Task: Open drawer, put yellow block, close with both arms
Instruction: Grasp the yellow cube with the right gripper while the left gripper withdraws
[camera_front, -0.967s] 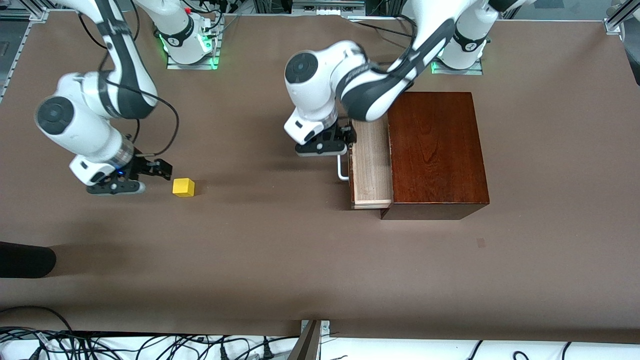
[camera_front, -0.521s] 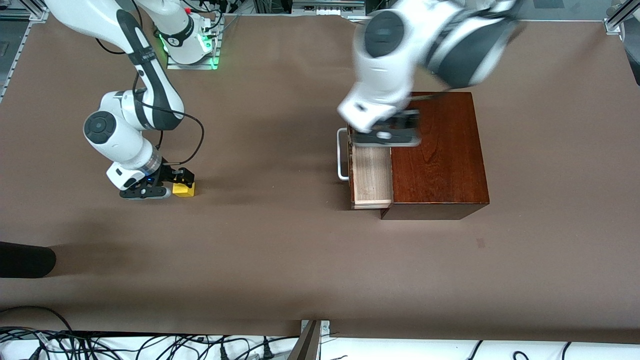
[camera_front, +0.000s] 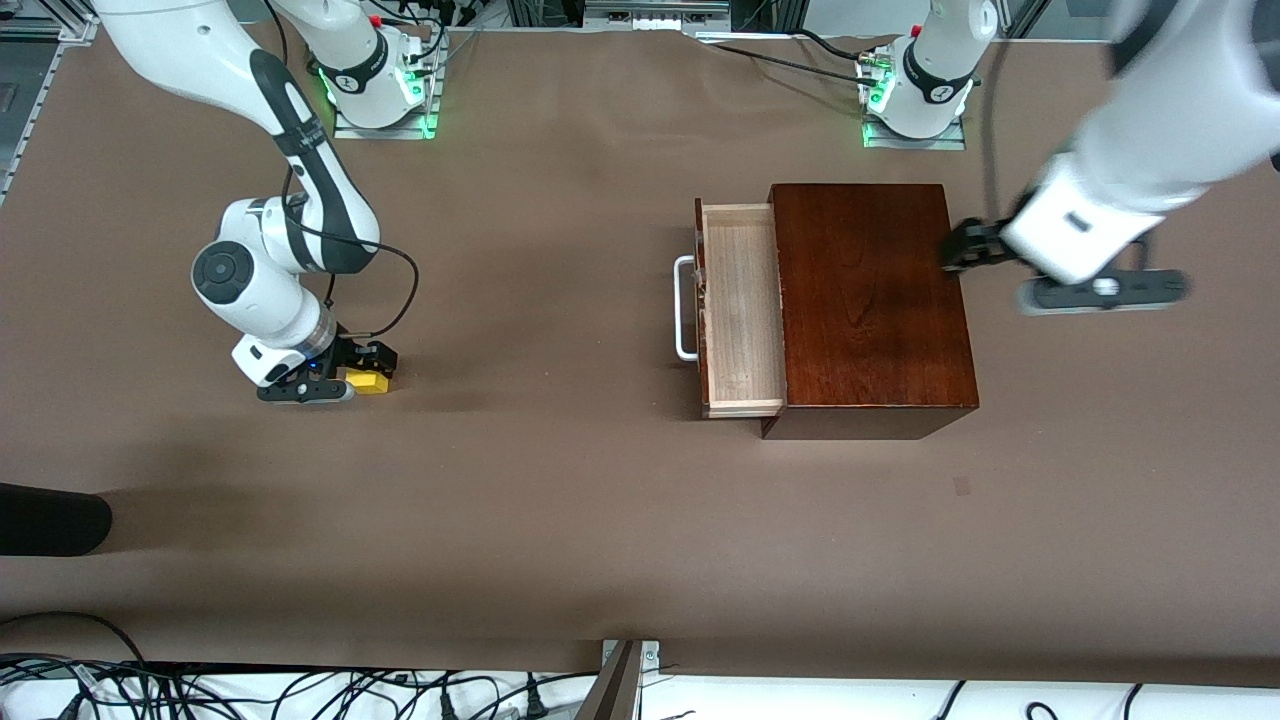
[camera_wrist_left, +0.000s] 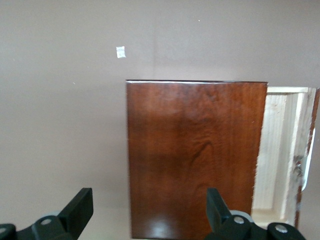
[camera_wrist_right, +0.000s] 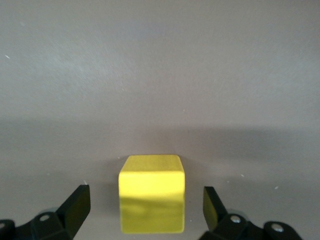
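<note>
Right gripper (camera_front: 340, 378) sits low at the table (camera_front: 560, 500) toward the right arm's end, roughly midway between the robots' edge and the front-camera edge. Its fingers (camera_wrist_right: 75, 207) are spread, one on each side of the yellow block (camera_front: 368, 381), gaps visible both sides in the right wrist view, nothing clamped. The yellow block (camera_wrist_right: 152, 200) rests flat on the table, upright, between the two fingertips and not touching either as far as that view shows.

Toward the left arm's end stands the dark wooden box (camera_front: 870, 305), nearer the robots' edge than the front-camera edge. The drawer (camera_front: 742, 310) is pulled partway out of the box on the side facing the right arm's end; pale tray is visible and nothing shows inside. White bar handle (camera_front: 683, 308) on the drawer front, untouched.

Left gripper (camera_front: 1095, 290) is up in the air over the box top, on the side toward the left arm's end corner. Fingers (camera_wrist_left: 80, 210) wide apart in the left wrist view, holding nothing. That view looks down on the box top (camera_wrist_left: 195, 155) and the open drawer tray (camera_wrist_left: 282, 150).
</note>
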